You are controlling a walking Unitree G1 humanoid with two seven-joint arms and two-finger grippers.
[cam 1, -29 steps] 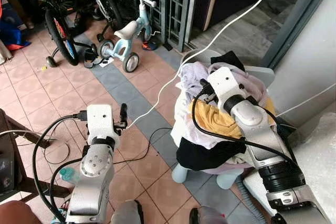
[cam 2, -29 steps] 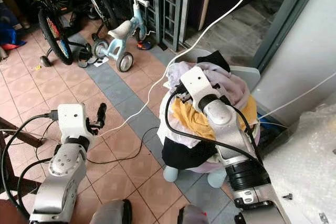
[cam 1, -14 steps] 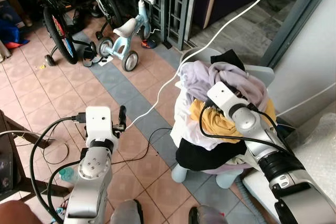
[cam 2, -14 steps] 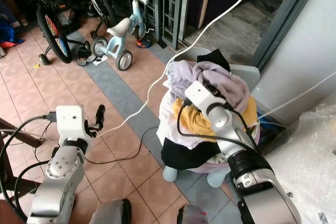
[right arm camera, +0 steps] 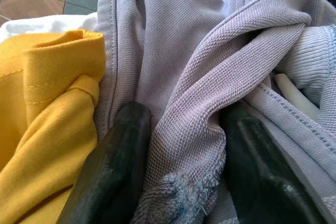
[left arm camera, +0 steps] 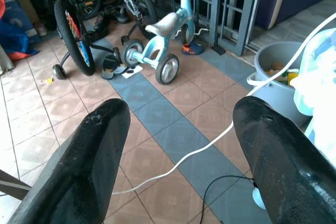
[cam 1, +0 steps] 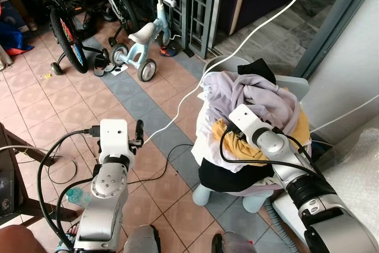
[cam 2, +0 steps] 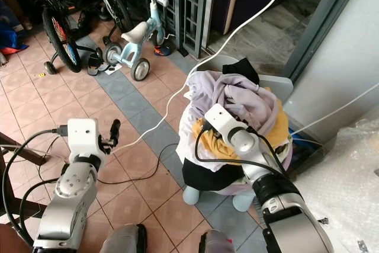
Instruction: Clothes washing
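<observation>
1. My right gripper is pushed into the heap of clothes; its two black fingers stand apart with a fold of the lilac knit garment bunched between them, pressed against both.
2. That lilac garment lies on top of the laundry basket, beside a yellow cloth, with white and black pieces hanging over the near side.
3. My left gripper hangs over the tiled floor well apart from the basket, fingers wide open, holding nothing.
4. A white cable runs across the floor past the basket; a blue balance bike stands farther off.
</observation>
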